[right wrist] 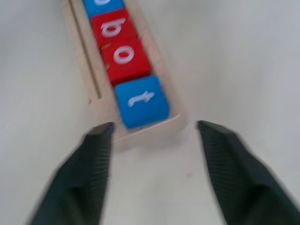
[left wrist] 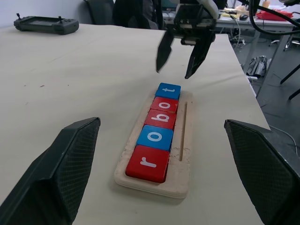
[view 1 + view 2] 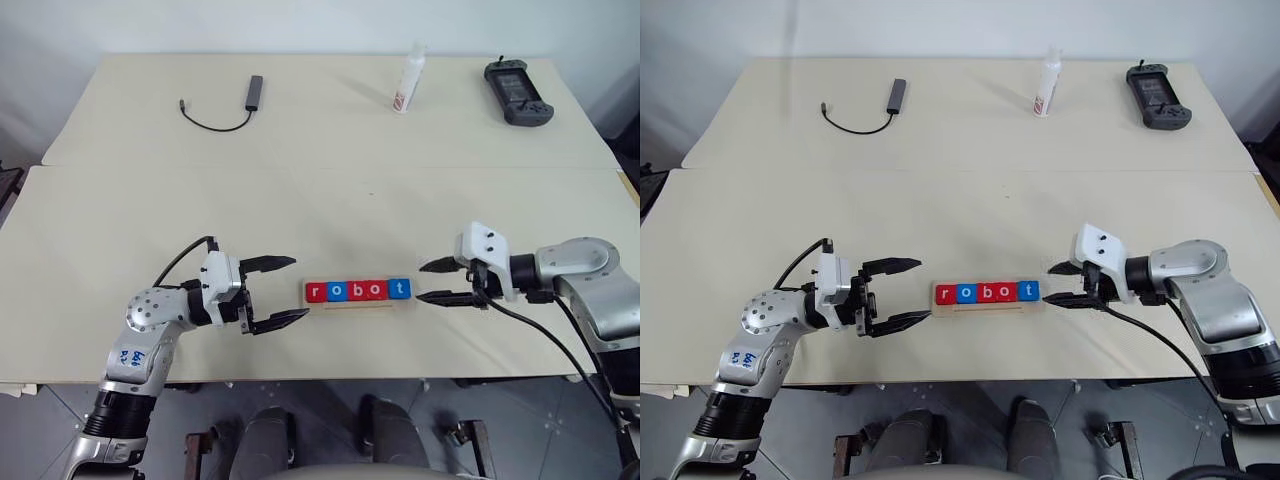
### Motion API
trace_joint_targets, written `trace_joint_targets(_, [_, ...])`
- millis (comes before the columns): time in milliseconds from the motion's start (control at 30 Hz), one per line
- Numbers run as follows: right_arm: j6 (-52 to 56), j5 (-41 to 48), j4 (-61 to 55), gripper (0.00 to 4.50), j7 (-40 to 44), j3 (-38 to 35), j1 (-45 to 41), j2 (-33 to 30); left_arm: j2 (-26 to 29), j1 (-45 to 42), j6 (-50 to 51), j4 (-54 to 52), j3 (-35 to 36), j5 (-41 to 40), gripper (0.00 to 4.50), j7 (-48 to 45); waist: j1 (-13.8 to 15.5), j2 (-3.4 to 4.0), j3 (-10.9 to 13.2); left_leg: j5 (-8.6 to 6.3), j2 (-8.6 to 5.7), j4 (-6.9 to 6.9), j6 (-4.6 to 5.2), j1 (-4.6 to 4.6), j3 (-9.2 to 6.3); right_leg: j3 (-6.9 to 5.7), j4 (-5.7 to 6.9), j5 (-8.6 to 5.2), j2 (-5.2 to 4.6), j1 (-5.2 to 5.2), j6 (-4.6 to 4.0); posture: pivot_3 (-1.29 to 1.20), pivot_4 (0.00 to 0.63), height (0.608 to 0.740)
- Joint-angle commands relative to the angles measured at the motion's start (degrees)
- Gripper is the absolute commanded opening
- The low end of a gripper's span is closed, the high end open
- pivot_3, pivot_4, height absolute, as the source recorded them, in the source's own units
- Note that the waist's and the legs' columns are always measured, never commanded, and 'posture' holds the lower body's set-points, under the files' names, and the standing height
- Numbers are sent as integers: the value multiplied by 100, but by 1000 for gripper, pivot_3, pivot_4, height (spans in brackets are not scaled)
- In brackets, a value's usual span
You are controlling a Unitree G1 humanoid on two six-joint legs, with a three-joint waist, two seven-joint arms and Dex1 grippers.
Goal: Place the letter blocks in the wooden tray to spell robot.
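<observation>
Five letter blocks lie in a row in the wooden tray point(image 3: 360, 304) near the table's front edge, reading r point(image 3: 317, 292), o point(image 3: 337, 291), b point(image 3: 357, 290), o point(image 3: 378, 290), t point(image 3: 400, 289); red, blue, red, red, blue. My left gripper point(image 3: 283, 292) stands open just left of the tray's r end, holding nothing. At the t end my right gripper point(image 3: 432, 282) is open too, its fingers apart from the blue t block point(image 1: 141, 101) and empty. Across the tray, the left wrist view takes in the right gripper point(image 2: 180, 55).
On the far table lie a black USB hub with its cable point(image 3: 254, 92), a white bottle point(image 3: 408, 80) and a dark handheld controller point(image 3: 517, 92). A seam point(image 3: 320, 167) runs between the two tables. The front edge is close in front of the tray.
</observation>
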Motion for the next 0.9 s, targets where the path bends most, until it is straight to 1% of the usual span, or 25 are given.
trace_joint_targets(33, [-79, -46, -95, 1560, -84, 9, -14, 2, -24, -28, -90, -76, 4, -20, 4500, -12, -1, 0, 0, 0, 0, 0, 0, 0, 0, 0, 0, 0, 0, 0, 0, 0, 150, 740])
trace_joint_targets(67, [-84, -55, -96, 1128, -88, 40, -14, 20, -20, -31, -91, -71, 11, -19, 4500, -15, -1, 0, 0, 0, 0, 0, 0, 0, 0, 0, 0, 0, 0, 0, 0, 0, 150, 740])
trace_joint_targets(167, [-84, -52, -111, 47, -120, 122, -29, 92, -8, -34, -93, -64, 29, -18, 4500, -22, 2, 0, 0, 0, 0, 0, 0, 0, 0, 0, 0, 0, 0, 0, 0, 0, 150, 740])
trace_joint_targets(300, [116, 67, -314, 15, -115, 223, -43, 246, 0, 1, -90, -98, 53, -17, 4500, 3, 1, 0, 0, 0, 0, 0, 0, 0, -1, 0, 0, 0, 0, 0, 0, 0, 150, 740])
trace_joint_targets(533, [199, 41, -413, 15, -157, 340, -62, 336, -12, 38, -92, -137, 59, -9, 4500, 55, 8, 0, 0, 0, 0, 0, 0, -1, -2, -1, 0, 0, 0, 0, 0, 0, 150, 740])
trace_joint_targets(633, [212, 56, -468, 15, -160, 285, -42, 314, -13, 42, -92, -144, 52, -4, 4500, 75, 2, 0, 0, 0, 0, 0, 0, -1, -1, 0, 0, 0, 0, -1, 0, 0, 150, 740])
trace_joint_targets(800, [154, 526, -801, 15, -159, -540, 407, 110, 64, 94, -125, -121, 112, -13, 4500, 36, 28, 0, 0, 0, 0, -1, 0, -4, -3, -3, -2, 0, 0, -1, 0, 0, 150, 740])
trace_joint_targets(833, [132, 635, -889, 178, -161, -826, 658, 36, 130, 122, -135, -104, 166, -34, 4500, -17, 35, -1, 0, 0, -1, -1, 0, -4, -3, -2, -3, 0, 0, 0, 0, 0, 150, 740])
trace_joint_targets(900, [-277, 687, -990, 599, -154, -1474, 1290, -65, 322, 180, -156, -42, 309, -53, 4500, -128, 86, -1, 0, 0, -1, -2, 0, -4, -4, -3, -3, 0, 0, -1, 0, 0, 150, 740])
